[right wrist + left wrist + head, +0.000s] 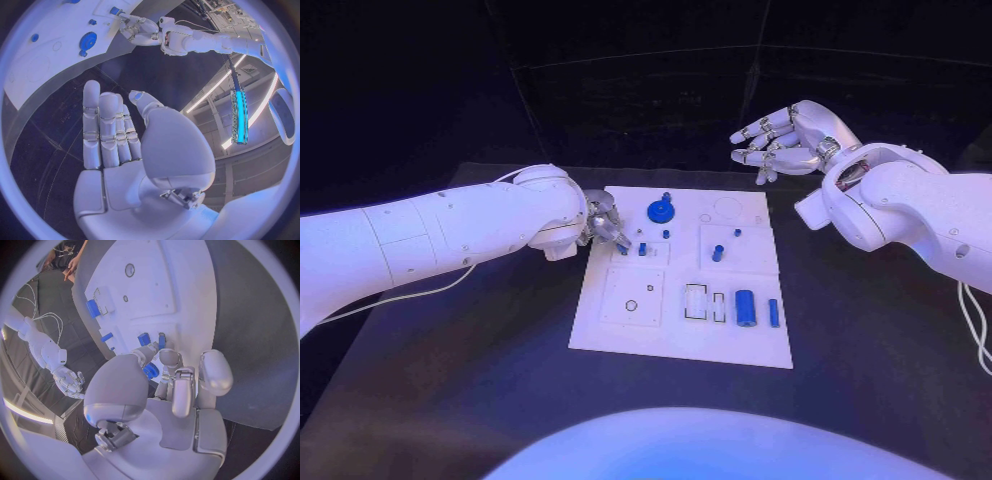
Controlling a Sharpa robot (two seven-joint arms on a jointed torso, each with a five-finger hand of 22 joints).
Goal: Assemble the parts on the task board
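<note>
Robot hand (607, 227) on the left reached over the white board (635, 340) on the tabletop, fingertips pinching a small blue peg (162, 340) near the board's left edge, apparently to seat it, while the right robot hand (776, 140) hovered partly open and empty beyond the board.

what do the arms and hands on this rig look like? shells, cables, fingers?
Both arms are smooth white rounded shells with faint panel seams. The left arm trails a thin pale cable near its forearm; the right arm has one along its outer side. The left hand and right hand are mostly white, with segmented, silver-jointed fingers and white rounded palm covers.
</note>
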